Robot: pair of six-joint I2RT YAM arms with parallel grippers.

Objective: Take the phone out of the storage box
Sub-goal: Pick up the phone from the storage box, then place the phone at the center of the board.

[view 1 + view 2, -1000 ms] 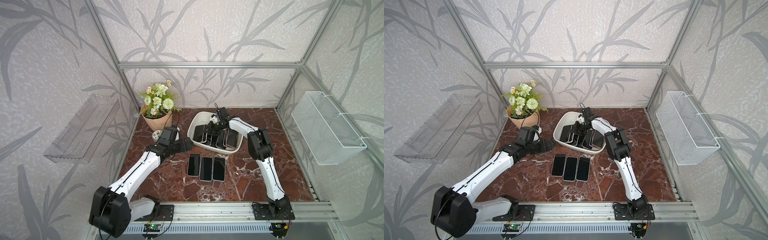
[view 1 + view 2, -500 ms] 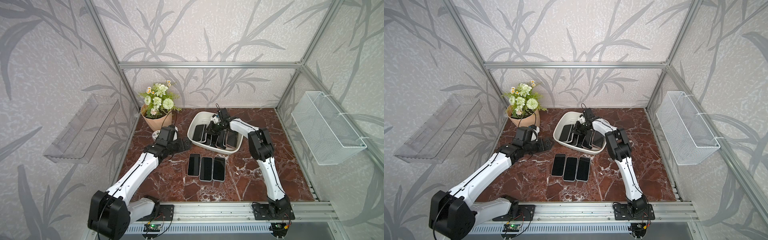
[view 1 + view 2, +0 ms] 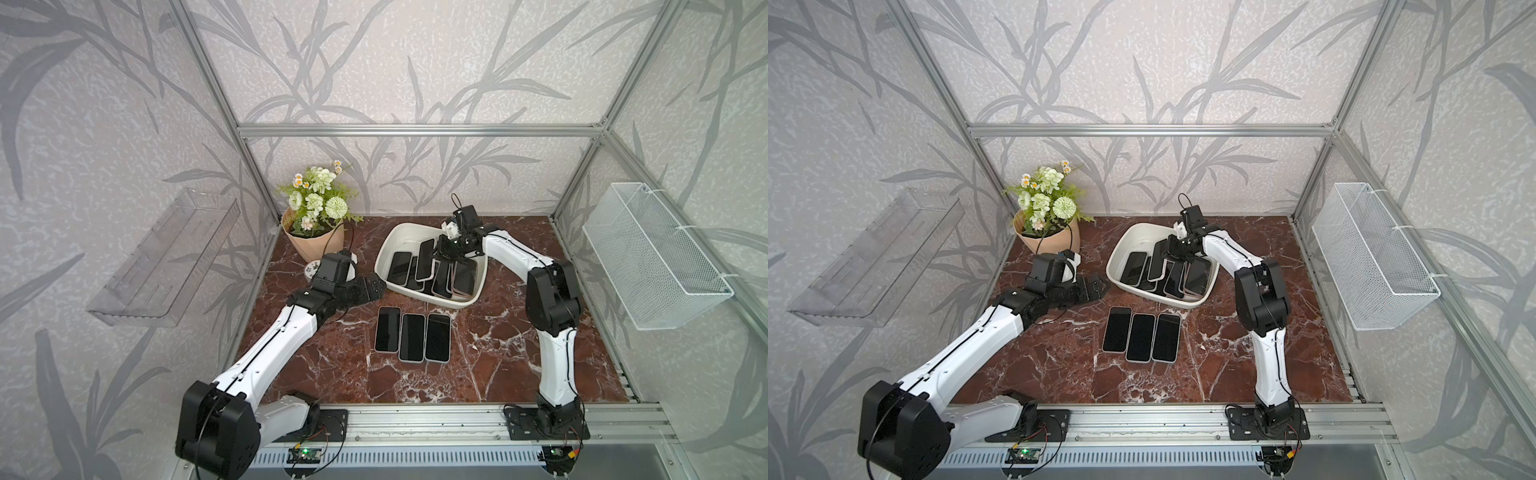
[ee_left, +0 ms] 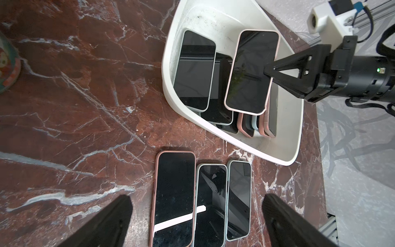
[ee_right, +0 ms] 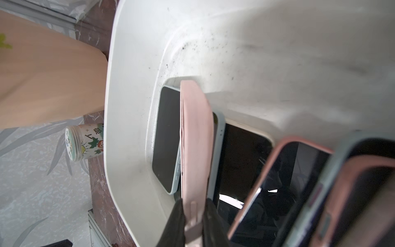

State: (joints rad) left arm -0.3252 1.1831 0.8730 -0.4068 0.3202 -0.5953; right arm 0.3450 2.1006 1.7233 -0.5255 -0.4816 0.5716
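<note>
The storage box [image 3: 385, 257] [image 3: 1116, 261] [image 4: 235, 139] [image 5: 132, 107] is an off-white tub at the back middle of the marble table and holds several dark-screened phones. My right gripper [image 3: 441, 250] [image 3: 1172, 250] [image 4: 268, 73] [image 5: 193, 222] reaches into it and is shut on the long edge of a pink-cased phone [image 3: 426, 259] [image 3: 1158, 259] [image 4: 250, 70] [image 5: 195, 139]. That phone is tilted up above the others. My left gripper [image 3: 374, 289] [image 3: 1096, 286] [image 4: 196, 205] hovers open left of the box, holding nothing.
Three phones [image 3: 412, 336] [image 3: 1141, 336] [image 4: 201, 198] lie side by side on the table in front of the box. A flower pot [image 3: 313, 237] and a small jar [image 5: 85, 143] stand at the back left. On the side walls hang a wire basket [image 3: 652, 257] and a clear tray [image 3: 166, 257].
My right gripper's jaws have closed onto the pink phone's edge inside the box. The left arm has hardly moved and stays open.
</note>
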